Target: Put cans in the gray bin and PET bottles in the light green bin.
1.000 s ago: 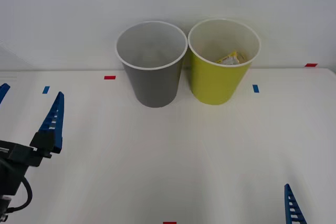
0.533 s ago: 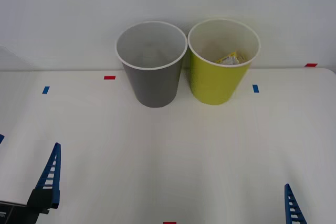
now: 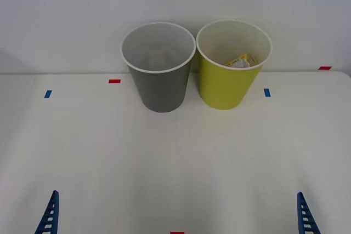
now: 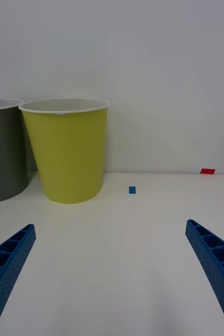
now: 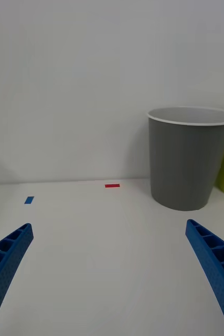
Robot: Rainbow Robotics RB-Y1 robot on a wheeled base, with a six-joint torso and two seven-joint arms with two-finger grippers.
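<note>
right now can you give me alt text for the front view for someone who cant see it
Two round bins stand side by side at the back of a white table: the gray bin on the left and the light green bin on the right, with a yellow-labelled PET bottle inside. One blue fingertip of the left hand and of the right hand shows at each bottom corner.
</note>
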